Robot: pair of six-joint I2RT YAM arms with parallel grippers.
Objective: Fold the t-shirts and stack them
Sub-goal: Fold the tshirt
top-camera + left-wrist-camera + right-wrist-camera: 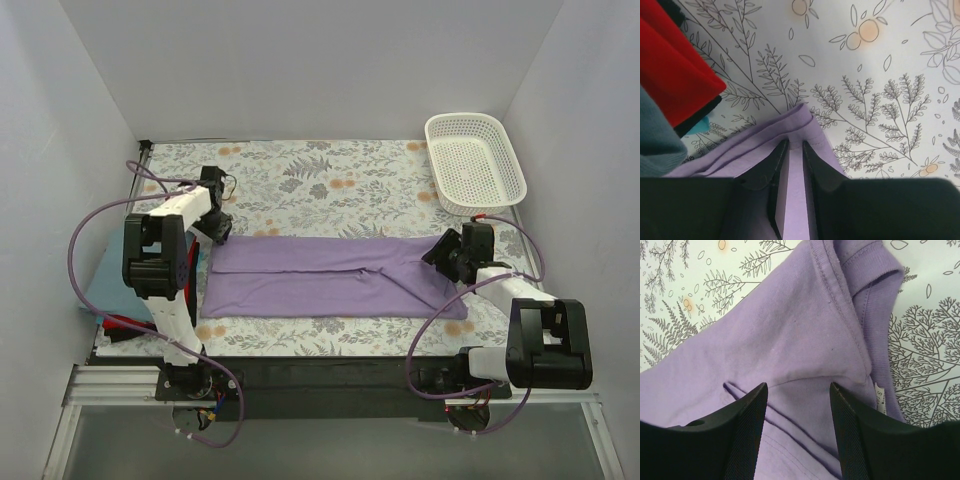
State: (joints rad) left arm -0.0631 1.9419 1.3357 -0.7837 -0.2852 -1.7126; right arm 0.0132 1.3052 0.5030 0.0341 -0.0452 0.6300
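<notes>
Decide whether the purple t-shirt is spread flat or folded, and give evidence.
Partly folded: the purple t-shirt lies as a long narrow band, an overlapping edge running along its middle.

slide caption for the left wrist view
Left hand poised at a corner of the lilac t-shirt, red folded shirt nearby

The right gripper (797, 387) hangs over the lilac t-shirt (790, 330) with its two black fingers (747, 430) partly open, a broad band of cloth showing between them. Whether the tips touch the cloth cannot be told. The shirt lies spread on the floral surface (680, 300) and fills most of the view. Its ribbed collar (875, 285) sits at the upper right, folded over on itself, with a small white label (880, 397) just beside the right finger. A shallow crease runs across the cloth near the left fingertip.
</notes>
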